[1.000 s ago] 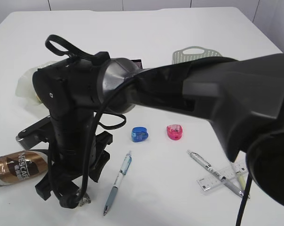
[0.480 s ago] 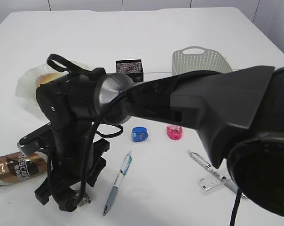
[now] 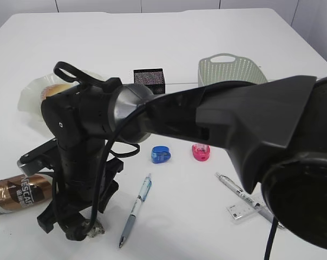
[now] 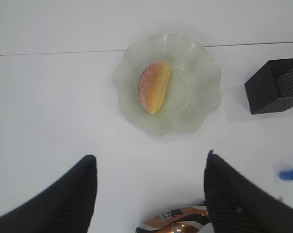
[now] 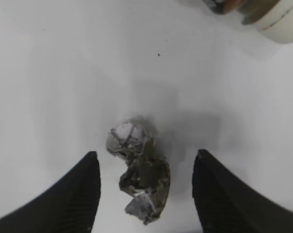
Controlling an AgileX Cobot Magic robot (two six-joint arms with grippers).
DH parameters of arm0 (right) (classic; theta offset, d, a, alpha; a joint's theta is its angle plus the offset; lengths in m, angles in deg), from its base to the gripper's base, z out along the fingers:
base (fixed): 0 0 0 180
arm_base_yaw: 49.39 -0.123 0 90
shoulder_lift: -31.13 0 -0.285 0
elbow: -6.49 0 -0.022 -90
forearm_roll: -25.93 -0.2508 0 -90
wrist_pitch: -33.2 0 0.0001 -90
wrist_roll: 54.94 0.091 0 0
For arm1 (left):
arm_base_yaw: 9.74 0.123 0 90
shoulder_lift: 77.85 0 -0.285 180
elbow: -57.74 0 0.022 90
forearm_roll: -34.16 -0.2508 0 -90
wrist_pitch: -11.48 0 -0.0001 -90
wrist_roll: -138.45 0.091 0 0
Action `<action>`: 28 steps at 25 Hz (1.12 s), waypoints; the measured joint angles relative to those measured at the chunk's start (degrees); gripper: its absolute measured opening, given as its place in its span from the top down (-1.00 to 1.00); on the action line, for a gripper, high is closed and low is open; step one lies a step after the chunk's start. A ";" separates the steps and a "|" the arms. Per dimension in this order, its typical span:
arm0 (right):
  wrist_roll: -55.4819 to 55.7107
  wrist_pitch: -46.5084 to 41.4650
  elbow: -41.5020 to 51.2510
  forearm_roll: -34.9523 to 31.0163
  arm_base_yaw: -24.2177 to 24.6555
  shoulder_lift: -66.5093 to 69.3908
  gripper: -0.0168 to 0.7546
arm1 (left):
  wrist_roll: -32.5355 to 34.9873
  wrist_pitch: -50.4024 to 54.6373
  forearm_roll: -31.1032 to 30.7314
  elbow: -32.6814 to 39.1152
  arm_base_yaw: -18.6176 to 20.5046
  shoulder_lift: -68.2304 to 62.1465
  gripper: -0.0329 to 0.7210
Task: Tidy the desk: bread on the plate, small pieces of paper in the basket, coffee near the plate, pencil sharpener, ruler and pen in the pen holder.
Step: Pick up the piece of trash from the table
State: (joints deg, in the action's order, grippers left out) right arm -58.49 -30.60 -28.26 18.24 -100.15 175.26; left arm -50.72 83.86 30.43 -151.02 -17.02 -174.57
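Note:
My right gripper is open, its jaws on either side of a crumpled grey piece of paper on the table. In the exterior view this gripper reaches across to the front left, with the paper beside it. My left gripper is open and empty above the coffee can. The bread lies on the pale green plate. The coffee can lies on its side at the left. The black pen holder and the basket stand at the back.
A blue sharpener and a pink sharpener sit mid-table. A blue pen lies near the front. A silver pen and a clear ruler lie front right. The right arm blocks much of the exterior view.
The right arm has dropped lower and shifted left, uncovering the basket and pen holder. Its gripper has come down around the paper and is starting to close.

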 joint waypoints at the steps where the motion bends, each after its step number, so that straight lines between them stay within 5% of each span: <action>1: 0.00 0.00 0.00 0.00 0.00 0.00 -0.20 | 0.00 0.00 0.00 0.00 0.00 0.00 -0.43; 19: 0.00 -0.83 0.00 0.00 0.00 1.58 -0.05 | 0.00 0.00 -0.04 0.00 0.00 0.00 -0.43; 22: 0.00 -0.85 0.00 0.00 0.00 1.58 0.14 | 0.00 0.00 -0.13 0.00 0.00 0.00 -0.43; 28: 0.14 -1.94 0.00 0.00 0.00 1.58 0.88 | 0.00 0.00 -0.17 0.00 0.00 0.00 -0.42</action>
State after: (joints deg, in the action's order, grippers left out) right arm -58.35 -32.54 -28.26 18.24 -100.15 176.84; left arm -50.72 83.86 30.26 -151.02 -17.02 -174.57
